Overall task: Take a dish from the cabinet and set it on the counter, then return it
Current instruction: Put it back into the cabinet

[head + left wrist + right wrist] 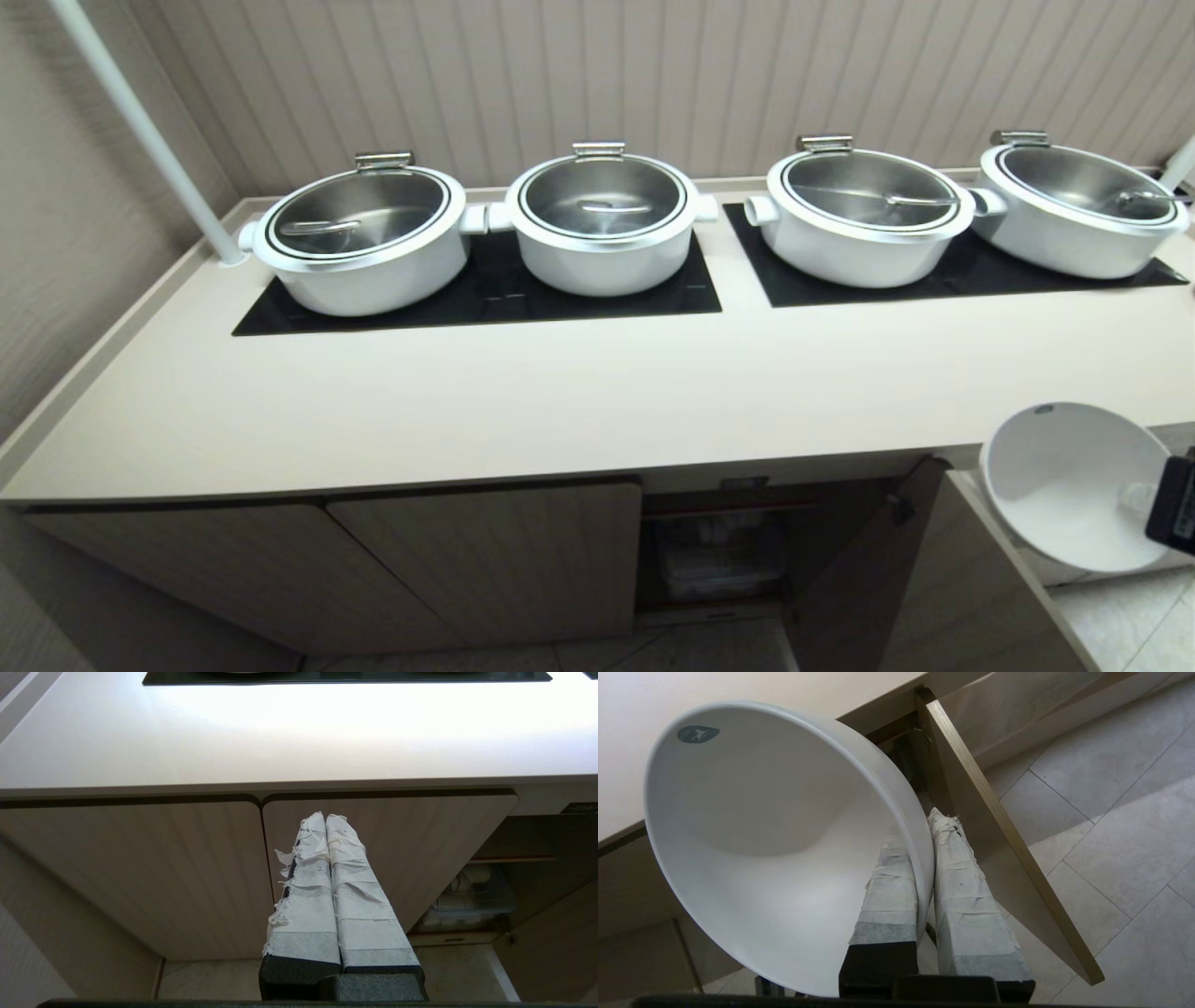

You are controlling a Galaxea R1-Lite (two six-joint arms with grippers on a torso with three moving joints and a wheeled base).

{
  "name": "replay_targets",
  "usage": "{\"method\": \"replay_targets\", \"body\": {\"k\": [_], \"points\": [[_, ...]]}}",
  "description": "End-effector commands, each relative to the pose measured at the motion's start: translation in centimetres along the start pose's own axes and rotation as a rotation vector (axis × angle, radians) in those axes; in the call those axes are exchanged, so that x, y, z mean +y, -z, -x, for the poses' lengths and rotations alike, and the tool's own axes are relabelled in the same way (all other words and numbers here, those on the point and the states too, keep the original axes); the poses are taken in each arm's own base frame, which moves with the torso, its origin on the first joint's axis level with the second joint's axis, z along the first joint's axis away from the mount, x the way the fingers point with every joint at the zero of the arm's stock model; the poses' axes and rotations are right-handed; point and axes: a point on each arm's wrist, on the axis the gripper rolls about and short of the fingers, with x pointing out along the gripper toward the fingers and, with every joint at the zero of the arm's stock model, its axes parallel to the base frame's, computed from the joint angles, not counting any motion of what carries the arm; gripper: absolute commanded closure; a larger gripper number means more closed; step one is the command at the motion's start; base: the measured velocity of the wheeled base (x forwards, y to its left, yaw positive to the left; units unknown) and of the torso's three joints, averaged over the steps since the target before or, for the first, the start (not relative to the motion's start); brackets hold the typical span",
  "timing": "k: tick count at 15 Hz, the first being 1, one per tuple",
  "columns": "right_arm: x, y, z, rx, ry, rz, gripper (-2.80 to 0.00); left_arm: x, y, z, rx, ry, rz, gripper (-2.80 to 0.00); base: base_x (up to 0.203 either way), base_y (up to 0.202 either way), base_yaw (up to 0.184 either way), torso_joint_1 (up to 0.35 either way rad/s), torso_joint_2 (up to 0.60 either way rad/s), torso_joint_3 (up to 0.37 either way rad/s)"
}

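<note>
The dish [1064,485] is a plain white bowl, hanging tilted on its side in the air just off the counter's [579,392] front edge at the far right, above the open cabinet door [878,569]. My right gripper [920,826] is shut on the dish [761,849] at its rim, one taped finger inside and one outside. In the head view only a black part of the right gripper [1178,504] and its pale taped finger inside the bowl show at the right edge. My left gripper [325,817] is shut on nothing and hangs still before the two shut cabinet doors [187,872].
Several large white glass-lidded pots [364,238] stand on black cooktop panels [485,299] at the back of the counter. Inside the open cabinet [719,551] a clear bin of cups [467,900] sits under a red-edged shelf [728,509]. A white pole [140,121] rises at the back left.
</note>
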Motion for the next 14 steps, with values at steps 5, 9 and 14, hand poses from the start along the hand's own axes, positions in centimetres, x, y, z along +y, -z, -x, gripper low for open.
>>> {"method": "replay_targets", "body": {"k": [5,9,14], "points": [[-2.3,4.3,0.9,0.089,-0.073,0.076,0.0,0.0,0.0,0.0,0.0,-0.001,0.0,0.0,0.0,0.0,0.0,0.0,0.0,0.0],[-3.2,7.5,0.0,0.246,-0.118,0.1,0.0,0.0,0.0,0.0,-0.001,-0.001,0.0,0.0,0.0,0.0,0.0,0.0,0.0,0.0],[-4.0,10.7,-1.0,0.444,-0.173,0.121,0.0,0.0,0.0,0.0,-0.001,-0.001,0.0,0.0,0.0,0.0,0.0,0.0,0.0,0.0]]}}
